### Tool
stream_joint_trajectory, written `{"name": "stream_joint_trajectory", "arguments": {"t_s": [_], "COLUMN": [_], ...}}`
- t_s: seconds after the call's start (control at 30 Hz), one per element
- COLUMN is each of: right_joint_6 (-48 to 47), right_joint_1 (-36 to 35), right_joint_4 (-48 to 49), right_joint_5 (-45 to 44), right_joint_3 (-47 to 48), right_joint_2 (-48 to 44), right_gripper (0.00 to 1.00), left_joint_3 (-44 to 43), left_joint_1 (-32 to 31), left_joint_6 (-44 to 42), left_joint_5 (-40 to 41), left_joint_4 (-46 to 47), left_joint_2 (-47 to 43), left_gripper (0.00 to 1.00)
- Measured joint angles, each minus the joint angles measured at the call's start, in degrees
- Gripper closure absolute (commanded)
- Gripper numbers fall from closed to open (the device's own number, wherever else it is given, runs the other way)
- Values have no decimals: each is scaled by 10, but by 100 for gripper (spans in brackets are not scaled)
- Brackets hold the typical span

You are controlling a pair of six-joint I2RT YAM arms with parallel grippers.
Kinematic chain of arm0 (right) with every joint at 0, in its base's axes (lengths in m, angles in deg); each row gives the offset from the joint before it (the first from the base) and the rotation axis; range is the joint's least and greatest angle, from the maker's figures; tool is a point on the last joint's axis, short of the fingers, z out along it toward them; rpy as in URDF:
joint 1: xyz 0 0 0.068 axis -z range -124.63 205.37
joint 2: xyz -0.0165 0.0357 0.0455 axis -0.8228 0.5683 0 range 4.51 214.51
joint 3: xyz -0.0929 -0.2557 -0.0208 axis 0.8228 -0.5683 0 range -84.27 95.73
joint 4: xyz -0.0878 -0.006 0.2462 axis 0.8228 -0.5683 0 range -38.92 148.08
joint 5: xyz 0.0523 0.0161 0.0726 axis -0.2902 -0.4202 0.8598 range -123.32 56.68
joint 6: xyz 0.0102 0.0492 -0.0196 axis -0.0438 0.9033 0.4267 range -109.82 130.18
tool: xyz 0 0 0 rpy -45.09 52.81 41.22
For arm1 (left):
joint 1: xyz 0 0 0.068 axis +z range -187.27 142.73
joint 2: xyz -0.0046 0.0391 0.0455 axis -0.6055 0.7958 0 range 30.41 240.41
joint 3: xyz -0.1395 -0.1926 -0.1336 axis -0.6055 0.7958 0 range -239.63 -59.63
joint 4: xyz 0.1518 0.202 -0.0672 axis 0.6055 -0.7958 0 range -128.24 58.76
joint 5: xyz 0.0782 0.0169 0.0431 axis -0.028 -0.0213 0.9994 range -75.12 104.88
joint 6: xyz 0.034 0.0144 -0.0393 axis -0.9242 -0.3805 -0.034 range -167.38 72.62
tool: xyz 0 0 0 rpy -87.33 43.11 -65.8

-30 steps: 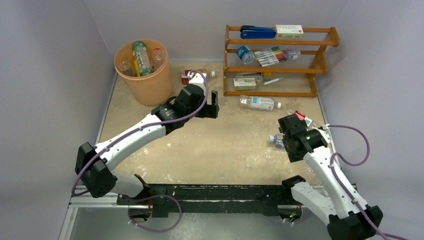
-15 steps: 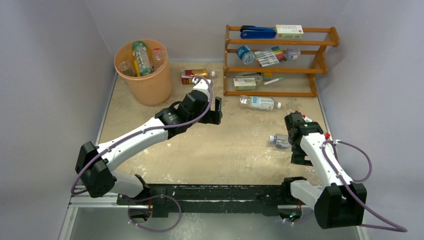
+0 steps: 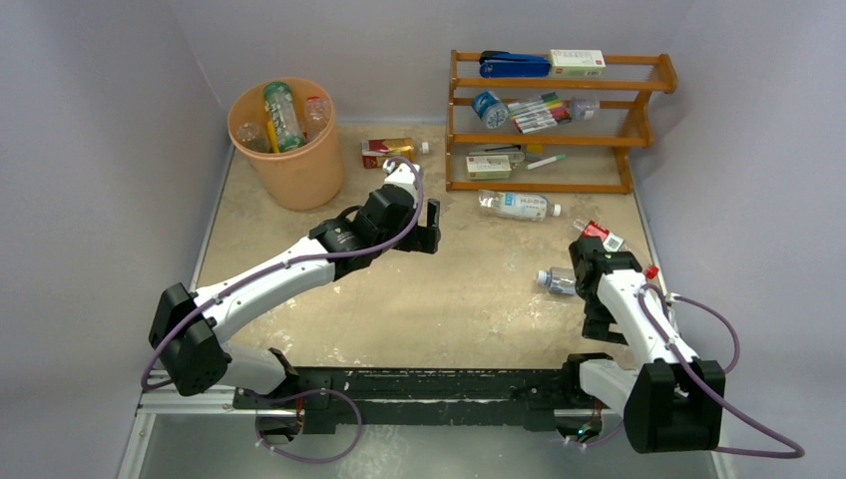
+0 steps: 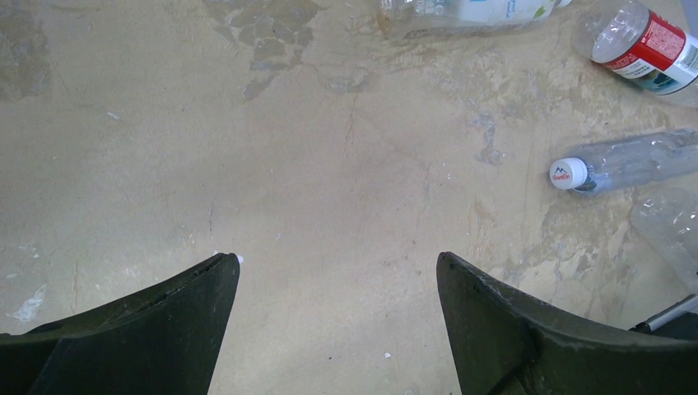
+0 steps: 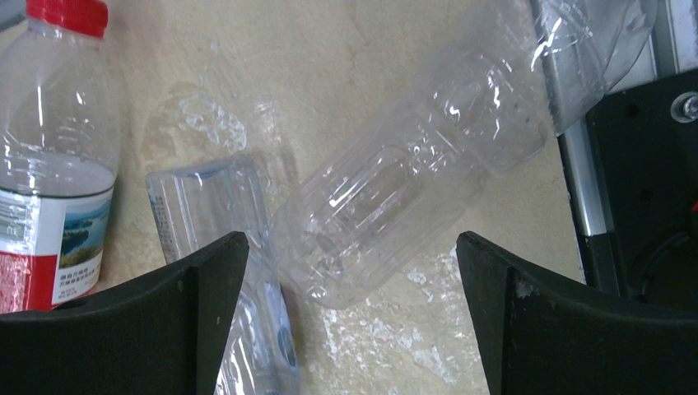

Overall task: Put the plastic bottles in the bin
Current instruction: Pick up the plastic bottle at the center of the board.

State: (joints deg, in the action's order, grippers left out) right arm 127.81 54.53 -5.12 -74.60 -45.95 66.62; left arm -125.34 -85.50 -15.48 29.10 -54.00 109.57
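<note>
The left arm (image 3: 289, 264) is extended diagonally from its base toward the middle of the table. The left gripper (image 4: 337, 263) is held high over bare surface, with its jaws spread wide and nothing between them. The right arm (image 3: 624, 299) is folded back close to its base, and the right gripper (image 5: 352, 247) is directed down at the table's near right corner. Its jaws are fully spread and empty. A clear unlabelled bottle (image 5: 411, 193) is seen lying on the table below the gap, untouched.

The table (image 3: 449, 299) is surfaced in a beige, mottled, scuffed sheet and is enclosed by plain pale lilac-grey walls. A metal rail (image 5: 576, 189) borders it beside the right arm's base. A brown wooden rack (image 3: 579, 187) is set at the far right.

The bin (image 3: 299, 170), a round, tapered, peach-orange plastic basket, is placed at the far left corner. Several bottles are held in it, among them a green-labelled bottle (image 3: 282, 115).

The following are lying on the table:
- a boxy red-and-gold bottle (image 3: 387, 151), just right of the bin
- a clear bottle with a white-and-blue label (image 3: 514, 206), in front of the rack
- a red-labelled bottle (image 3: 599, 233) and a white-capped clear bottle (image 3: 555, 280), near the right arm
</note>
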Motion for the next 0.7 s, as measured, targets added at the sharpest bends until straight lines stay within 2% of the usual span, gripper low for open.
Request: {"name": "stream_joint_trajectory", "arguments": {"t_s": [0.43, 0.7], "right_joint_6": [3, 0], "right_joint_1": [42, 61], "right_joint_4": [16, 50], "right_joint_5": [-56, -58], "right_joint_3": [-3, -4], "right_joint_2": [57, 79], "right_gripper": [0, 2], "left_joint_3": [-4, -10], "left_joint_1": [-10, -16], "left_joint_6": [0, 0], "left_joint_5": [10, 15], "left_joint_4": [-33, -35], "left_joint_2": [2, 19], "left_gripper": [11, 11]}}
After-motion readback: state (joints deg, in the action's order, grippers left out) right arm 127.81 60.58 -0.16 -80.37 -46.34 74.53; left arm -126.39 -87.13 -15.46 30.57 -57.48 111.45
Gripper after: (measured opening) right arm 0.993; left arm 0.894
